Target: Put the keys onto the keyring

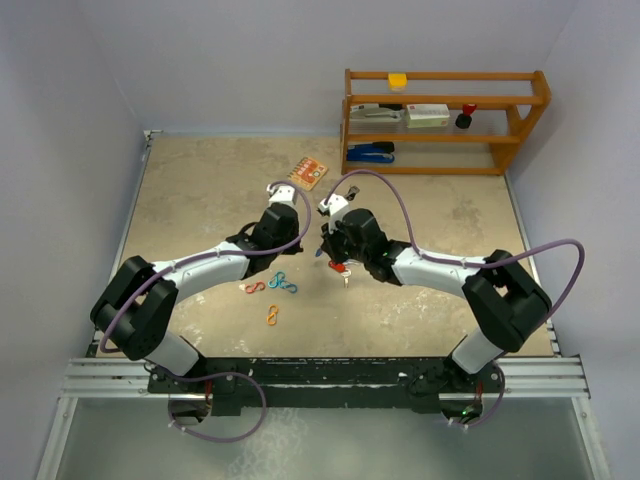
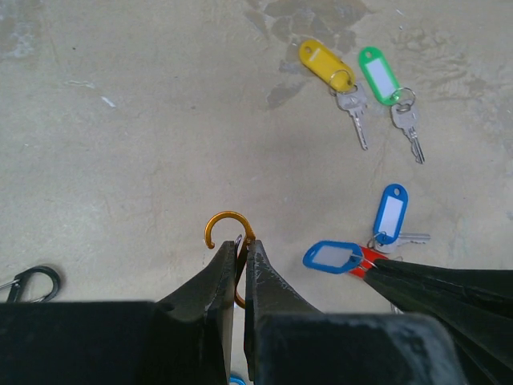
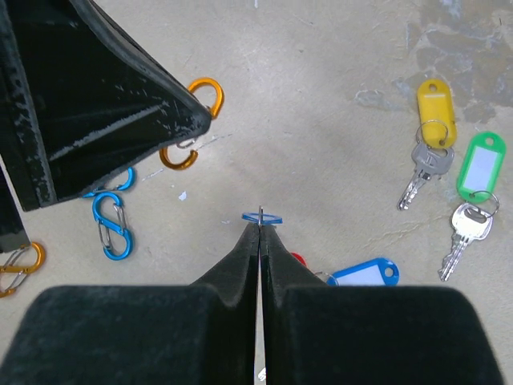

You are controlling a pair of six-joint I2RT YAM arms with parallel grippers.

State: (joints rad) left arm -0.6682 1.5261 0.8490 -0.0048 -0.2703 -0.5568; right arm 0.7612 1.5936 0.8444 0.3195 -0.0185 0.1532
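My left gripper [image 2: 243,245] is shut on an orange carabiner keyring [image 2: 228,220], whose open hook sticks out past the fingertips. My right gripper [image 3: 260,220] is shut on a blue key tag [image 3: 262,217] seen edge-on, with a red tag [image 3: 298,259] just behind it. In the left wrist view this blue tag [image 2: 333,257] hangs from the right fingers [image 2: 425,281], a short way right of the keyring. On the table lie a yellow-tagged key [image 2: 325,64], a green-tagged key [image 2: 379,74] and another blue-tagged key [image 2: 390,215].
Loose wire clips lie on the table: blue [image 3: 108,228], orange [image 3: 16,269], black [image 2: 32,282]. From above, clips [image 1: 271,315] lie near the left arm. A wooden shelf [image 1: 440,120] stands at the back right, with an orange card [image 1: 310,172] to the left of it.
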